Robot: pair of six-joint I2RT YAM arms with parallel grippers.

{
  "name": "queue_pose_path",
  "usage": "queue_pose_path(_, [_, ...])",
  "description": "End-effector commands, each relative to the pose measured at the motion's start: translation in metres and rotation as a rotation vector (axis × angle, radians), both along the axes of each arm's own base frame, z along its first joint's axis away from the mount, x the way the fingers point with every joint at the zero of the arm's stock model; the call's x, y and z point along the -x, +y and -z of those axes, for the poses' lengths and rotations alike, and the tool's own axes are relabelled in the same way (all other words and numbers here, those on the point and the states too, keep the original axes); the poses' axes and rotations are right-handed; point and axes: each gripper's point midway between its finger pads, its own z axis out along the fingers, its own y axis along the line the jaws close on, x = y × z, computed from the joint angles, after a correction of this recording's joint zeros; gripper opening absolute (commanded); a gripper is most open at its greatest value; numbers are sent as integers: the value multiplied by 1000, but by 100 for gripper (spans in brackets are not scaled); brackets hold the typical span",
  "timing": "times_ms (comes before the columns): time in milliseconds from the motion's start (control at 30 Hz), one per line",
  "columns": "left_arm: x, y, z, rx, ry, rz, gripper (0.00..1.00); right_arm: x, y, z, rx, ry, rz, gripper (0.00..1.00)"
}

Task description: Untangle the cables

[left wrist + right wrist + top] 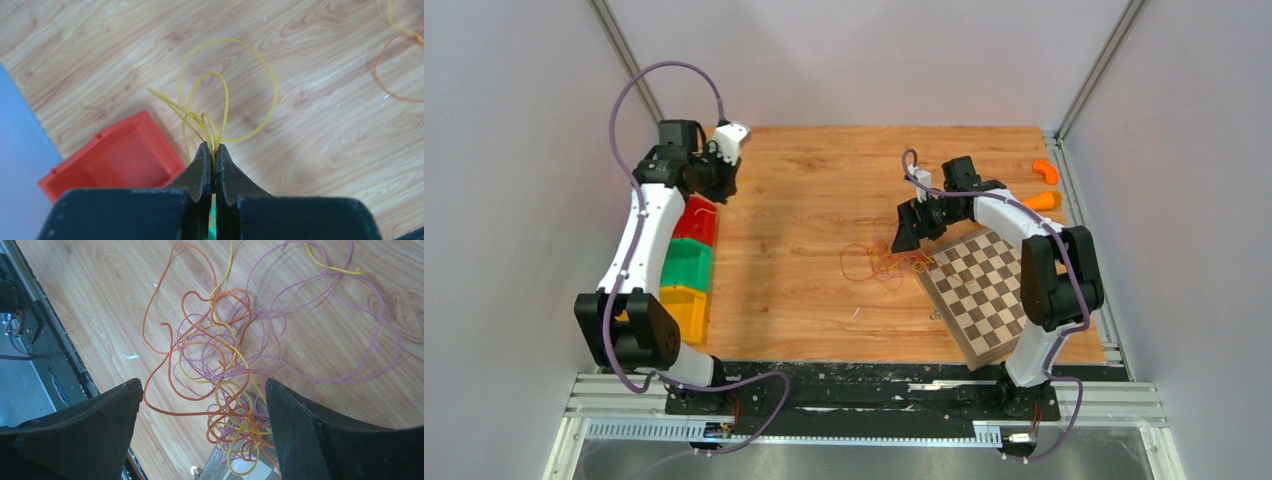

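Left end effector (212, 146) pinches yellow cable (220, 39) (near red bin (120, 160)); right end effector (202, 385) wide.

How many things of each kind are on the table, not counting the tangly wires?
Boxes: 3 (red box, green box, yellow box)
Chessboard: 1
Orange pieces: 2
Total: 6

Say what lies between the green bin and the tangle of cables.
Only bare table between green bin and cables; top view shows it.
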Motion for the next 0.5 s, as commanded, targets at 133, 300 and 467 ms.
queue_pose_path(133, [0, 68, -2, -114, 45, 65, 0, 2, 6, -20, -43, -39, -17, 91])
queue_pose_path(300, [-3, 112, 12, -233, 53, 28, 0, 5, 6, -16, -46, -22, -22, 91])
queue_pose_path(467, [-8, 151, 39, -317, 123, 4, 0, 5, 6, -14, -46, -19, -25, 91])
